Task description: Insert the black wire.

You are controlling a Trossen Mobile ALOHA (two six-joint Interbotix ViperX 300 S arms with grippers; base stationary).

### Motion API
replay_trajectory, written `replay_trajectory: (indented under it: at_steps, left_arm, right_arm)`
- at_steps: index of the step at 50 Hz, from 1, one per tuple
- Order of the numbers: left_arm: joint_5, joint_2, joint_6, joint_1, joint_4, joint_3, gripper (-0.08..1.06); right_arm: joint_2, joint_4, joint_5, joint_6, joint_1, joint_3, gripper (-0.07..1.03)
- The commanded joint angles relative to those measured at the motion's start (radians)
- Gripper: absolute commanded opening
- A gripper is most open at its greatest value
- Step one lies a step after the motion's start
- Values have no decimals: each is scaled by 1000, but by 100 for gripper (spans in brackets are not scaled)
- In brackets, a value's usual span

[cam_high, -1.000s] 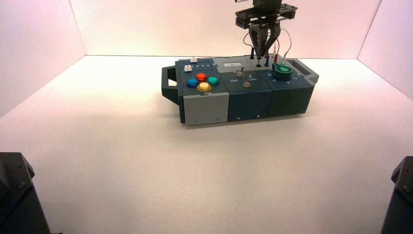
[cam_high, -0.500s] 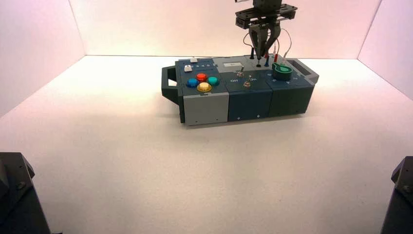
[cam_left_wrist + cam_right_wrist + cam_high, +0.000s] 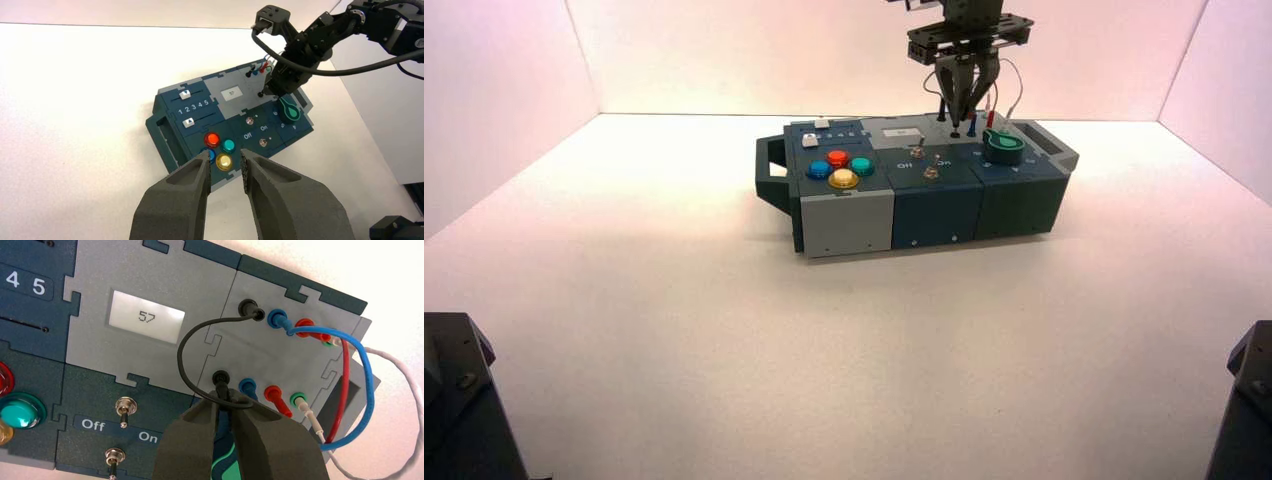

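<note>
Your right gripper [image 3: 227, 402] pinches 1 plug of the black wire [image 3: 183, 361] at the near black hole [image 3: 220, 377]. The wire's other plug sits in the far black hole [image 3: 246, 306]. Your left gripper [image 3: 226, 156] waits wide, with nothing in it.

From the camera above and behind, we see our right arm reaching in at the top of the view, right of centre, with its right gripper [image 3: 959, 122] pointing straight down over the box. Its two dark fingers taper together, their tips close to each other near the top face. Our left gripper [image 3: 226, 155] is not at work; its own wrist view shows two dark fingers standing apart, well away from the right arm.
</note>
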Motion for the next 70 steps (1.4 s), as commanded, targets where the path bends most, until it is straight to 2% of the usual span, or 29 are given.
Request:
replay_trajectory:
  at_steps: [1,26,35,42,48,70]
  left_arm:
    - [-8,-6,0,11,-2,-28,34]
    - [-2,-11,0,9,0,-26,34]
    - [2,-11,2,9,-2,-23,34]
    - [0,-11,2,9,-2,-25,34]
    - [0,-9,0,9,-2,-25,34]
    - [18,-11,0,9,0,-25,34]
  right_arm:
    - [-14,-2,-2,0,2,-11,-2]
    - [83,-2,8,-2,3,-31,-2]
    - [80,-2,9,-2,3,-34,-2]
    - [57,-2,15,0,3,-37,1]
    - [34,-2,20,2,5,-43,14]
    - [-61,9,40,11,14,-54,23]
